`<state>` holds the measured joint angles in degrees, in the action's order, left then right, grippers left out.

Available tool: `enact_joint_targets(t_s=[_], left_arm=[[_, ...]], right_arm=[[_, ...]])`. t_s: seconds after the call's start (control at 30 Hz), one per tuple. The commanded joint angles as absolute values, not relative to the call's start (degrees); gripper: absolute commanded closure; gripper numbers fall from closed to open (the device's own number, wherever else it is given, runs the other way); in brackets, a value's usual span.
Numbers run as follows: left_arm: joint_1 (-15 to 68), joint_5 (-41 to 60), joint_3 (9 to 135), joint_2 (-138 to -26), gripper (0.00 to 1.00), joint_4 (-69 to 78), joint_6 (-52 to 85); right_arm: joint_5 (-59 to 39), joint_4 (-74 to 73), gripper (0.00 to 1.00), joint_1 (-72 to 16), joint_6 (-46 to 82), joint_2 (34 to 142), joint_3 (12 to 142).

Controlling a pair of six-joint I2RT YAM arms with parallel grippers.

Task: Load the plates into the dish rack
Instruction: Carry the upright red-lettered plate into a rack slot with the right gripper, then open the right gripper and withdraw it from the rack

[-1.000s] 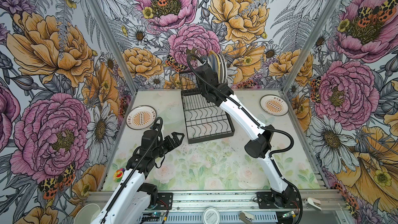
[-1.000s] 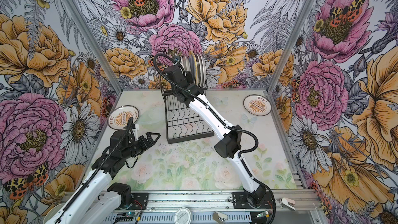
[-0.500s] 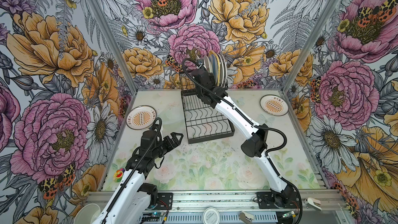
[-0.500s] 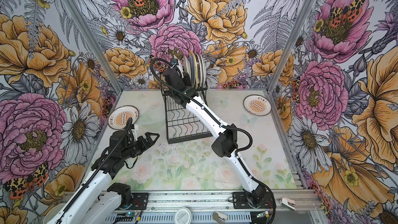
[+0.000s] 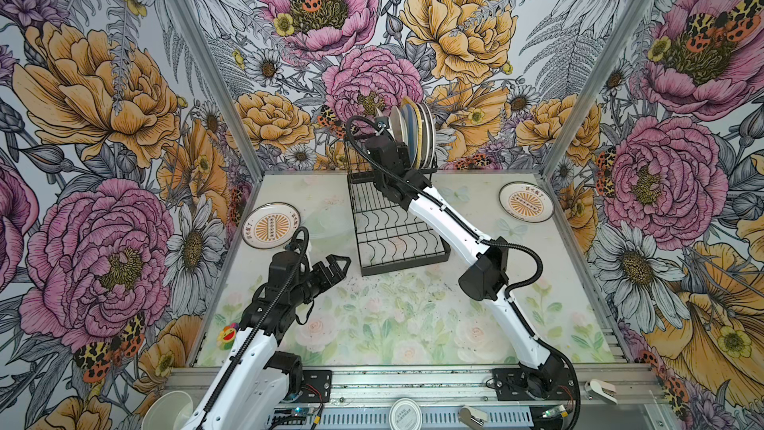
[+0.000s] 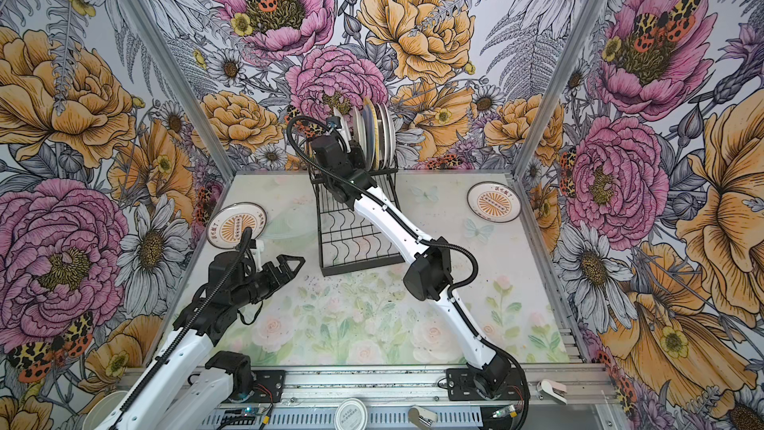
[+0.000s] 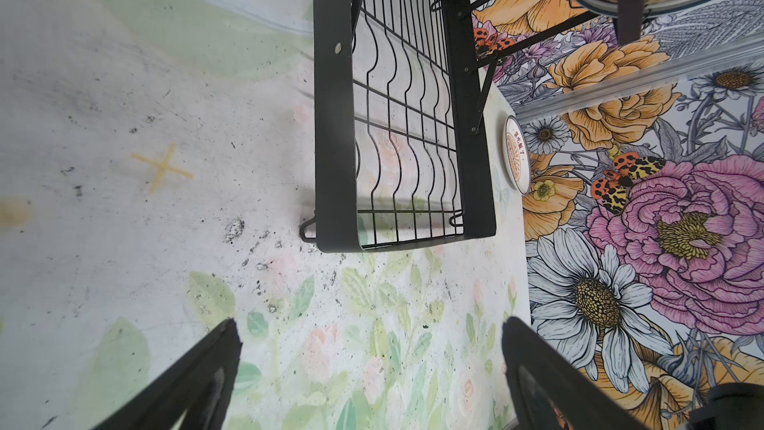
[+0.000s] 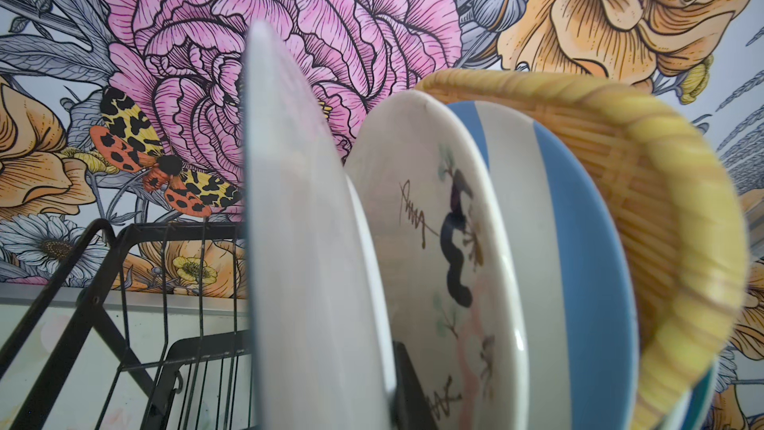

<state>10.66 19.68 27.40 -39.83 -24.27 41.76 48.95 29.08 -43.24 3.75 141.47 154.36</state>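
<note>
Table (image 5: pixel 413 324); dish rack (image 5: pixel 397 237); two plates (image 5: pixel 270 226)

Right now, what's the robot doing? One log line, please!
right gripper: shut on white plate, at dish rack | left gripper: open, empty | two sunburst plates: on table

In both top views the fingers of the right gripper (image 5: pixel 390 146) are hidden behind its own black body, and in the right wrist view the nearest plate (image 8: pixel 302 241) is blurred and cut off by the picture's edge (the yellow woven plate (image 8: pixel 669 241) likewise). The fingers (image 7: pixel 194 374) of the left gripper (image 7: pixel 370 324) are cut off in the left wrist view, where the characters on the plate by the wall (image 7: pixel 516 155) are too small to be read.
</note>
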Motion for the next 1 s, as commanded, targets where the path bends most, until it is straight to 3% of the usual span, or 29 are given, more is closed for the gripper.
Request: enact_joint_targets(t_s=[0.0, 0.33, 0.47, 0.6, 0.97], left_arm=[[10.08, 19.17, 26.63, -38.94, 0.01, -25.12, 40.96], [10.01, 18.86, 26.11, -37.71, 0.01, -25.41, 41.64], [9.95, 18.86, 25.84, -37.29, 0.01, -25.49, 41.69], [9.95, 18.87, 25.83, -37.09, 0.01, -25.54, 41.72], [9.78, 18.73, 25.78, -36.59, 0.01, -25.50, 41.84]], right_arm=[[51.05, 26.46, 1.00, -42.68, 4.25, 142.82, 156.50], [49.86, 26.50, 1.00, -42.11, 5.32, 142.16, 154.75], [49.23, 26.57, 0.82, -42.13, 5.46, 140.96, 153.91], [48.61, 26.56, 0.72, -42.19, 5.12, 139.78, 153.68], [48.42, 26.54, 0.66, -42.27, 3.78, 133.78, 150.64]])
